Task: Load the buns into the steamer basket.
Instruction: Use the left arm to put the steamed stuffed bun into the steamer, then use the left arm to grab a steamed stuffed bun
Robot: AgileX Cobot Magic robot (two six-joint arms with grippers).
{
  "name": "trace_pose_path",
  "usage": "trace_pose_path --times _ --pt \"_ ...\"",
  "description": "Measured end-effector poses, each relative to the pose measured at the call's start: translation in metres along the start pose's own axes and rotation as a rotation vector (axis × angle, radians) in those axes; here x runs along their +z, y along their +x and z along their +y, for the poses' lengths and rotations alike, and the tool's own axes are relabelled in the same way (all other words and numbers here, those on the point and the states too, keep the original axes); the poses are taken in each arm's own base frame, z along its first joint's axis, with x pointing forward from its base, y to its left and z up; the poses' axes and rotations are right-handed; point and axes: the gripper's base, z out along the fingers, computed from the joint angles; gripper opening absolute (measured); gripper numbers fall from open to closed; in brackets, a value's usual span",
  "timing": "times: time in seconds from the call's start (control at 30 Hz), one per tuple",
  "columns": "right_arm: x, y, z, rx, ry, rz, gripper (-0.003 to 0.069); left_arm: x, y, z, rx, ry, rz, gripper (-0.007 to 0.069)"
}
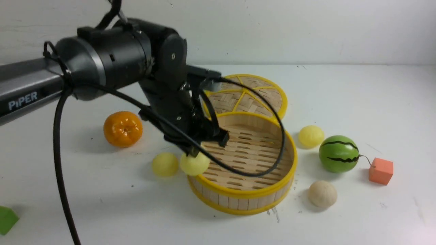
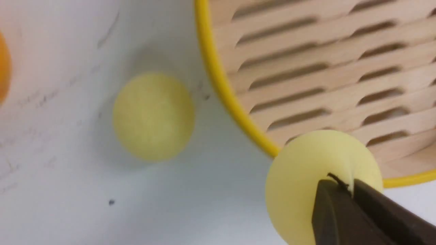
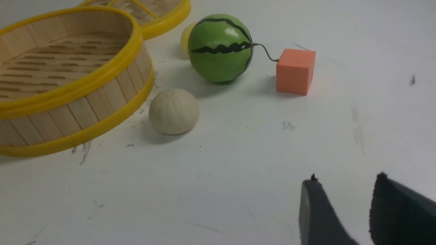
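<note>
Left hand (image 2: 341,186) tight on smooth round yellow bun (image 2: 306,177) beside slatted steamer basket (image 1: 245,194); right hand (image 3: 346,178) part open

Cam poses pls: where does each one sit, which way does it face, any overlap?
Front: between the arms, facing forward over the white table; left arm upper left, left gripper pinching a pale yellow round bun.
Left wrist: on the left wrist, looking down at that bun beside the yellow-rimmed round bamboo steamer basket; dark fingertips show.
Right wrist: low on the right wrist, facing the green black-striped watermelon ball and off-white round bun; open right gripper shows.
Shared: all three see the basket.
</note>
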Motion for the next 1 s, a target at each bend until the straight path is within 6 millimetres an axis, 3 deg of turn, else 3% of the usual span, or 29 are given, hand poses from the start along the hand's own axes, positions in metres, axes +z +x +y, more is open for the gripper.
trace_pose_path --times 0.13,0.33,0.43,0.57,0.6,0.67,0.7,0.77,0.8,0.83,0.87,0.93,0.97,1.0 --pt "0.0 0.0 0.0 0.0 0.0 0.0 0.0239 0.007 -0.017 -0.007 0.016 0.013 -0.032 -0.0013" --pt "0.0 0.0 0.0 0.0 0.0 0.0 0.0239 0.074 -0.034 -0.002 0.052 -0.054 0.034 -0.0013" --pt "0.0 0.0 0.0 0.0 0.0 0.0 0.0239 0.09 -0.035 0.001 0.061 -0.078 0.062 0.0002" --pt "0.0 0.0 0.0 0.0 0.0 0.0 0.0239 0.09 -0.039 0.004 0.06 -0.089 0.063 0.0088" --pt "0.0 0.0 0.0 0.0 0.0 0.0 0.0239 0.085 -0.041 0.004 0.057 -0.087 0.064 0.0162" --pt "0.0 0.0 0.0 0.0 0.0 0.0 0.0239 0.08 -0.041 0.004 0.049 -0.085 0.068 0.021" --pt "0.0 0.0 0.0 0.0 0.0 0.0 0.0239 0.063 -0.043 0.003 0.035 -0.082 0.056 0.0307" --pt "0.0 0.0 0.0 0.0 0.0 0.0 0.0239 0.05 -0.043 0.003 0.031 -0.082 0.051 0.0351" --pt "0.0 0.0 0.0 0.0 0.0 0.0 0.0239 0.022 -0.043 0.005 0.024 -0.087 0.032 0.0409" --pt "0.0 0.0 0.0 0.0 0.0 0.0 0.0239 0.018 -0.042 0.006 0.021 -0.088 0.036 0.0419" --pt "0.0 0.0 0.0 0.0 0.0 0.0 0.0239 -0.004 -0.04 0.01 0.017 -0.09 0.019 0.0442" --pt "0.0 0.0 0.0 0.0 0.0 0.0 0.0239 -0.028 -0.033 0.026 -0.014 -0.096 0.006 0.0441" --pt "0.0 0.0 0.0 0.0 0.0 0.0 0.0239 -0.029 -0.032 0.028 -0.017 -0.096 0.007 0.0437" --pt "0.0 0.0 0.0 0.0 0.0 0.0 0.0239 -0.031 -0.023 0.042 -0.053 -0.094 0.035 0.0408"
